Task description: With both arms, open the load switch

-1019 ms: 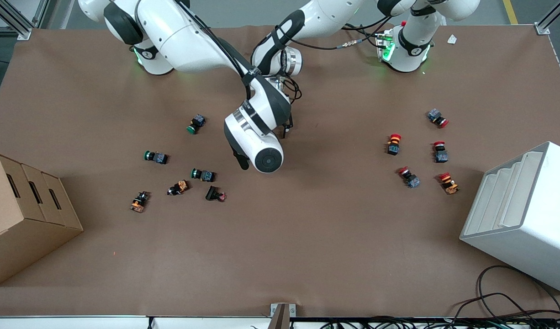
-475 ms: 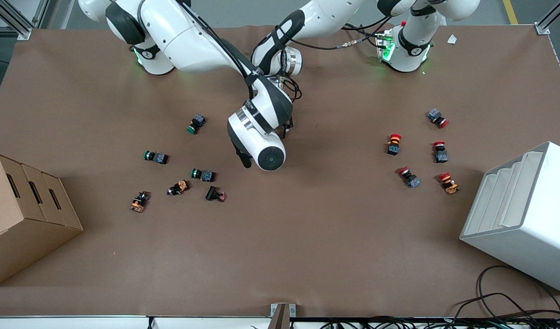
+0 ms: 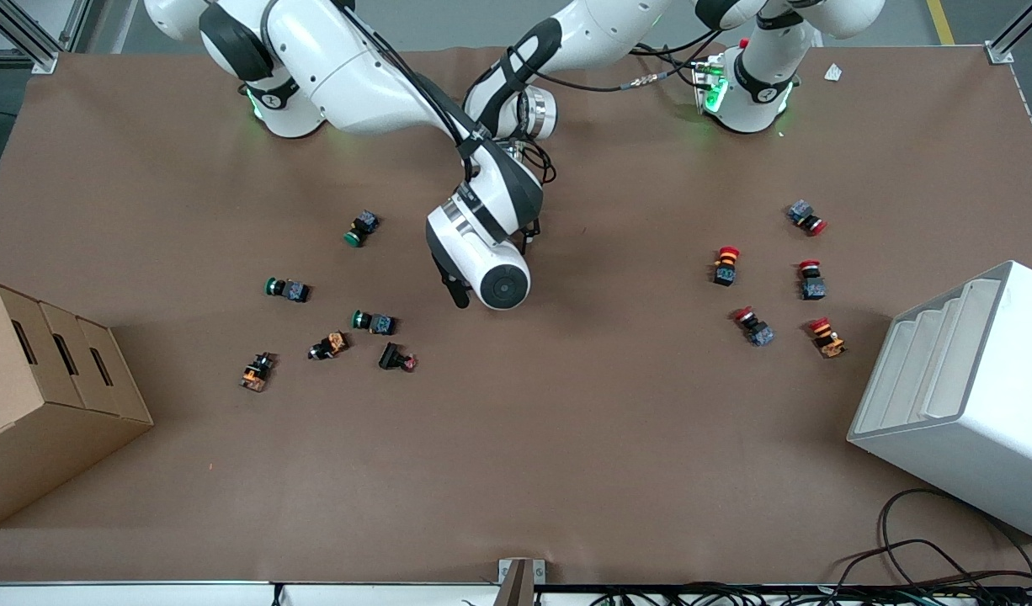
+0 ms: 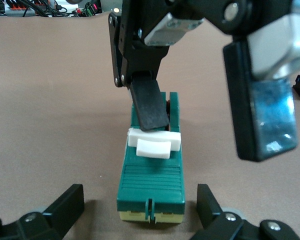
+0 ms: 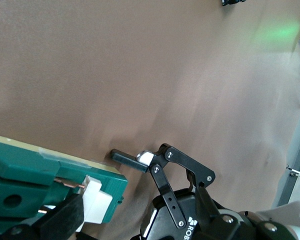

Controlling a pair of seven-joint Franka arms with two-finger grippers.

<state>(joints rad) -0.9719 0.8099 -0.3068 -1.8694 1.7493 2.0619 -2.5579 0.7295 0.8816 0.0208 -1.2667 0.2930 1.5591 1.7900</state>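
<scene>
Load switch (image 4: 151, 175) on the worktop (image 3: 566, 438) mid-width toward the arms' base edge, hidden in the front view under the right arm, left end effector (image 4: 140, 212) spread astride it, right end effector (image 4: 210, 107) spread, one finger (image 4: 150, 107) on the white tab (image 4: 154, 142).

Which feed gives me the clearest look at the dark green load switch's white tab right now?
The left wrist view: the white tab on the dark green load switch faces the camera, a black finger touching it. The right wrist view shows it partly, edge-on. In the front view the arms hide it.
</scene>
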